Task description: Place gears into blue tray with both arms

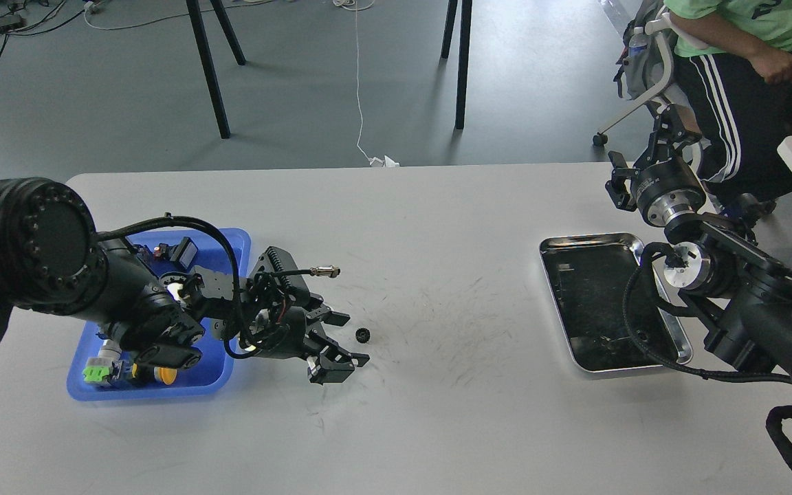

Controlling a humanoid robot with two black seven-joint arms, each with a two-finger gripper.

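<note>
The surface point(437, 227) is a pale grey top with rounded far corners, scuffed with dark marks around its middle. At its 9 o'clock side sits the blue tray point(221, 375), holding colourful push-buttons point(128, 371) near its front corner, with the left arm point(93, 282) stretched across it. The left claw point(341, 340) hangs low just past the tray's right rim, its two fingers spread apart with nothing between them. One gear point(362, 335), a tiny black toothed disc, lies on the bare surface just beside the claw's tips at their 3 o'clock, outside the tray. I can make out only this one gear.

Toward 3 o'clock lies a shiny metal tray point(592, 240) with a dark reflecting floor. The right arm point(746, 295) rises over its right edge, and the right claw point(664, 137) points away at the far corner of the surface; whether it is open or closed I cannot tell.

Beyond the surface, at 12 o'clock, the grey floor point(300, 89) carries black stand legs point(207, 69), a white cable point(358, 89) and, at 2 o'clock, a seated person point(746, 69) in green shirt and striped black trousers.
</note>
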